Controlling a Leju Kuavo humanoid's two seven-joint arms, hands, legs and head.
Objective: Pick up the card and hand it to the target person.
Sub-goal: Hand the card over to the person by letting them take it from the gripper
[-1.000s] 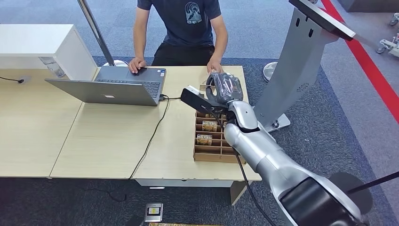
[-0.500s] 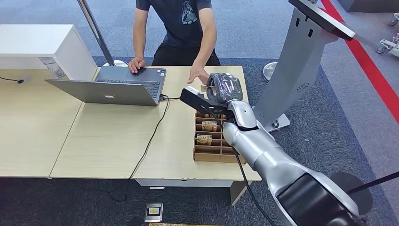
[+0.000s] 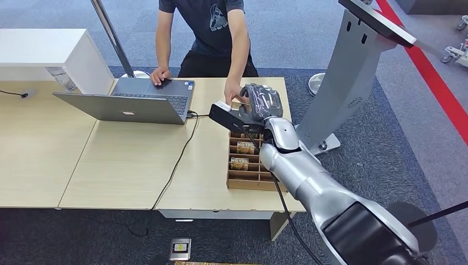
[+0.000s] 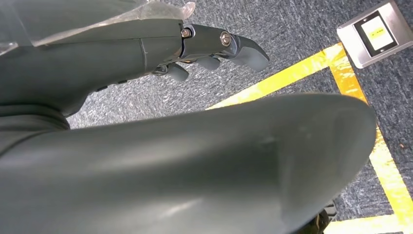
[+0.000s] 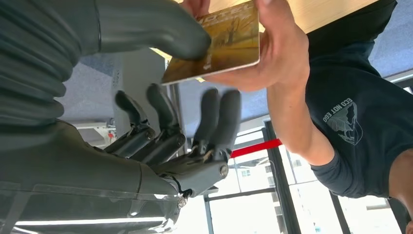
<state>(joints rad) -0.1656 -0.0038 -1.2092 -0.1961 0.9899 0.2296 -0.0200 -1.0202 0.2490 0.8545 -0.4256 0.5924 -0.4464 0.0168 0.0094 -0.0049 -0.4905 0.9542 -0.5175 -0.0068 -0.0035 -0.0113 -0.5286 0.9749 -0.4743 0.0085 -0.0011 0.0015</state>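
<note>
The right hand, dark-fingered under a clear plastic wrap, is held out over the far edge of the pale wooden table. A gold-brown rectangular card is seen in the right wrist view, with the thick grey thumb lying on 1 face and the person's hand gripping its other end; the dark fingers are spread apart behind it, so the card is held by the person's hand, no longer gripped by the robot's fingers. The person in the dark blue printed T-shirt is seated at the far side, the other hand resting on the open grey laptop. A brown slotted wooden card box lies below the outstretched arm. The left hand hangs over blue-grey carpet with fingers loosely curled and nothing held.
</note>
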